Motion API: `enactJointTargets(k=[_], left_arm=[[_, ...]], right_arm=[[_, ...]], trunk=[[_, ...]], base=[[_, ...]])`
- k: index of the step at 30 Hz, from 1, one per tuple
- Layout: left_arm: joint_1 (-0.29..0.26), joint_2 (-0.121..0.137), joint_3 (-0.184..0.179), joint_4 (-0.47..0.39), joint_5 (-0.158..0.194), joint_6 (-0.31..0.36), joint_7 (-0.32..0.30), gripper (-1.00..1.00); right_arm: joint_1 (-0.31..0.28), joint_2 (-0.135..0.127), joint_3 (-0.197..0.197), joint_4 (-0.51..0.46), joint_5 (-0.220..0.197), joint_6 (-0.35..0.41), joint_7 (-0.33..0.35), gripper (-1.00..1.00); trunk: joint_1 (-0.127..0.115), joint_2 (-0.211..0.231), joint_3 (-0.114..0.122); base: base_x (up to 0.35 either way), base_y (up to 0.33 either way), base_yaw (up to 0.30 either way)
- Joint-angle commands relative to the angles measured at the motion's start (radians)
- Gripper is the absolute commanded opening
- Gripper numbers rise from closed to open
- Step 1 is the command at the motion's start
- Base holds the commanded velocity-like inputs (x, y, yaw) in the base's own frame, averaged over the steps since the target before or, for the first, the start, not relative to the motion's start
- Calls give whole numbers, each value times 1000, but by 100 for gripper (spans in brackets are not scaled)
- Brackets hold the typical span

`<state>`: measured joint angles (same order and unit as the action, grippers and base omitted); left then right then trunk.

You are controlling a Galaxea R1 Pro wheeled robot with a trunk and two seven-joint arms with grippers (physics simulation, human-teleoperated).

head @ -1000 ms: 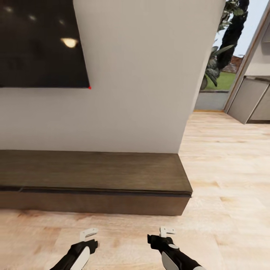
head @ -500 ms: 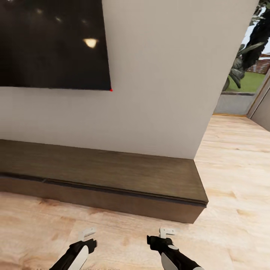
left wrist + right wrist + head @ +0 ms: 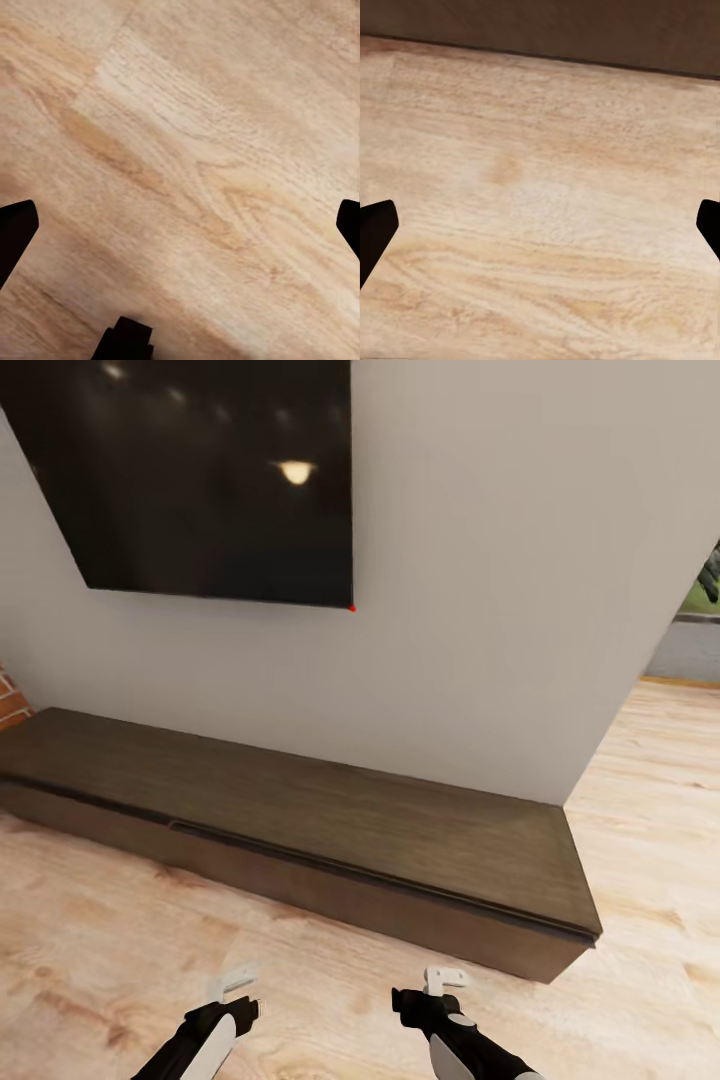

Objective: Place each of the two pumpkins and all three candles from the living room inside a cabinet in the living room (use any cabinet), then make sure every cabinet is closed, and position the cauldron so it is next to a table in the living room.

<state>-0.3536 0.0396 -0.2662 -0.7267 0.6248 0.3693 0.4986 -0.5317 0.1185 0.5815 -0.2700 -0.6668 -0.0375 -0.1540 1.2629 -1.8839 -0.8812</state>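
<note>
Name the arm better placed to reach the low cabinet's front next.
Right, tentatively. The right gripper hangs open facing the cabinet, whose front edges its wrist view; the left gripper, also open, looks at bare floor.

Bare floor (image 3: 120,950) ahead; the low cabinet (image 3: 330,830) and wall (image 3: 480,610) block beyond

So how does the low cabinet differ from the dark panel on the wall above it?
The cabinet sits on the wooden floor against the wall; the dark panel hangs higher on the wall. The cabinet is matte brown wood grain, whereas the panel is glossy black and reflects ceiling lights. The cabinet runs long and low, the panel taller. Both are dark and flat-fronted.
</note>
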Motion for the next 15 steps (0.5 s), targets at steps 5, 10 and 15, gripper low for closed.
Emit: enactJointTargets(k=[5, 10, 15], left_arm=[[-1, 1, -6, -2, 9, 2, 9, 100], [-1, 5, 8, -1, 9, 3, 10, 100], [-1, 7, 116, 0, 11, 4, 2, 100]], right_arm=[[-1, 0, 9, 0, -9, -4, -6, 100], [-1, 0, 9, 0, -10, -4, -6, 100], [-1, 0, 9, 0, -8, -26, -6, 100]], trunk=[[-19, 35, 11], [-39, 70, 23], [-58, 105, 35]], base=[[0, 0, 271], [0, 0, 271], [0, 0, 271]])
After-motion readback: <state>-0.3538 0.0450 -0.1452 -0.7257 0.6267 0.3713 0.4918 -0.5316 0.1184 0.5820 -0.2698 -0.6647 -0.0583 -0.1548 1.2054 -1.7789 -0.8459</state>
